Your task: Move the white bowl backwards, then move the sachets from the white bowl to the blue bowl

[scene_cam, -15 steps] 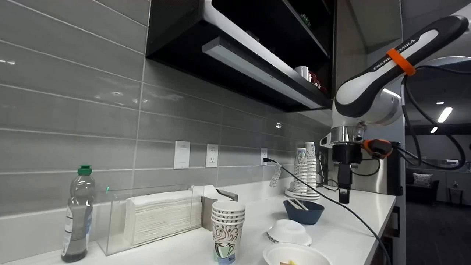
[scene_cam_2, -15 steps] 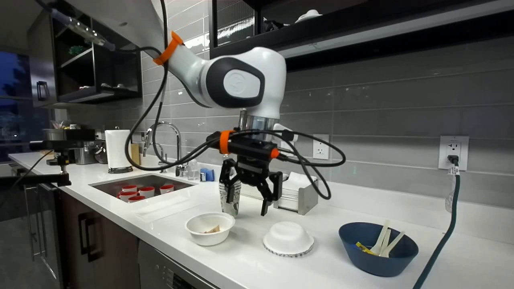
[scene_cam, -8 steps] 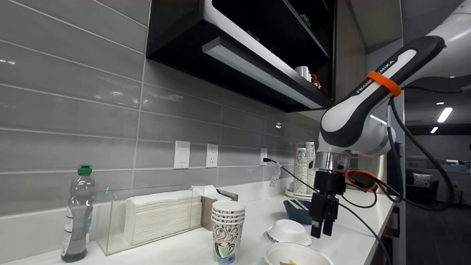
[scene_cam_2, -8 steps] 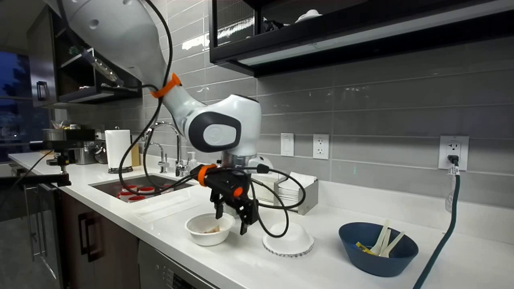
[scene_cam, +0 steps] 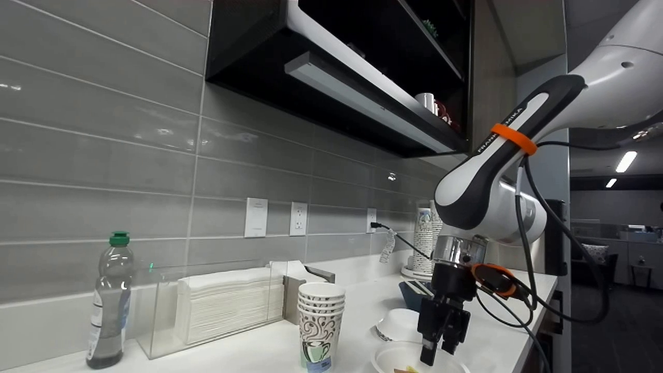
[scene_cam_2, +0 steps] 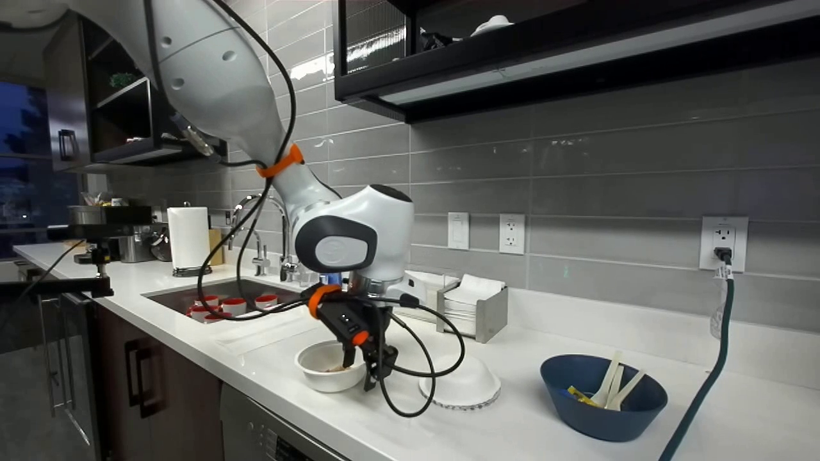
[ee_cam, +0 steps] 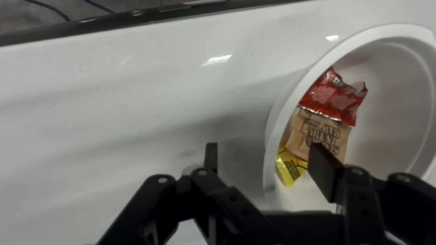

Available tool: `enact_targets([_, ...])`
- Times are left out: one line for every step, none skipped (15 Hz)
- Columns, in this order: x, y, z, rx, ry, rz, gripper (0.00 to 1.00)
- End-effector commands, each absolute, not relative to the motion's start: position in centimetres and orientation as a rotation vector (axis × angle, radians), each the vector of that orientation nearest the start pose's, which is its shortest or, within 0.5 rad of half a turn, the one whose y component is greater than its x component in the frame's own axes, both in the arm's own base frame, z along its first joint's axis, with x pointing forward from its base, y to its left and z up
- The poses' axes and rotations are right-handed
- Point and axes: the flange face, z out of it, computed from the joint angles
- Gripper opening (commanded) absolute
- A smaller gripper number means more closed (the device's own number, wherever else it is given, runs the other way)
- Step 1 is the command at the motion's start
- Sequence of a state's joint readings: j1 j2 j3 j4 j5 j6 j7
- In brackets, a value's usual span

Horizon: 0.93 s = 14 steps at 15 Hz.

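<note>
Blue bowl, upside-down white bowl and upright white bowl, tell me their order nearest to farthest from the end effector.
In an exterior view, from the end effector:
1. The upright white bowl: partly under it, slightly left.
2. The upside-down white bowl: to the right.
3. The blue bowl: farther right.

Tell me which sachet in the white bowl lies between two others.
The brown sachet, with the red sachet on one side and the yellow sachet opposite.
</note>
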<state>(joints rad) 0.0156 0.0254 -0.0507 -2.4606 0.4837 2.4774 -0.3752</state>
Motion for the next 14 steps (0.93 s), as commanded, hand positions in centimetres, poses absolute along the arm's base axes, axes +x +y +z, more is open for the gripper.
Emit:
enact_targets([47.7,-1.5,28.6,-2.822,0.108,-0.099,0.39])
enact_targets([47.7,-1.7,29.1,-2.822,0.109,-0.11,0.33])
enact_targets([47.8,-1.8,29.4,-2.822,0.113,-0.121,0.25])
enact_targets([47.8,-2.1,29.9,-2.821,0.112,-0.127,0.19])
enact_targets([47.8,-2.2,30.1,-2.823,0.11,-0.123,0.12])
enact_targets([47.7,-2.3,30.3,-2.82,0.107,-0.122,0.05])
enact_targets([47.7,-2.3,30.3,-2.816,0.105,-0.117,0.01])
enact_targets([47.6,-2.3,30.2,-2.816,0.095,-0.106,0.0])
enact_targets([47.5,-2.3,30.3,-2.809,0.075,-0.077,0.0])
enact_targets([47.9,-2.2,30.0,-2.828,0.089,-0.105,0.09])
enact_targets([47.8,-2.1,30.3,-2.824,0.085,-0.099,0.09])
enact_targets([47.8,-2.1,30.3,-2.821,0.084,-0.093,0.09])
enact_targets([47.7,-2.1,30.3,-2.82,0.083,-0.09,0.09])
enact_targets([47.7,-2.1,30.3,-2.82,0.083,-0.088,0.09])
